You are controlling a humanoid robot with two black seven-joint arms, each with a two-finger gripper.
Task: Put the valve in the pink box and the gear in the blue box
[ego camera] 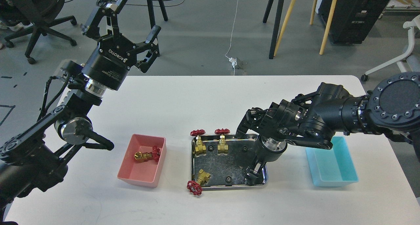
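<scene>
One valve [147, 155] lies in the pink box [137, 180]. Three more valves stand at the steel tray [226, 186]: two at its back left [198, 141] [222, 140] and one hanging over its front left corner [198, 182]. Small black gears lie in the tray [210, 148] [244, 148] [227, 179]. The blue box [328, 182] at the right is empty. My right gripper [252, 174] points down into the tray's front right corner; its fingers are dark and I cannot tell them apart. My left gripper [133, 19] is open and empty, raised high over the table's back left edge.
The white table [183, 97] ends just behind my left gripper. Chair and stand legs are on the floor beyond it. My right arm [308, 123] hangs over the gap between the tray and the blue box.
</scene>
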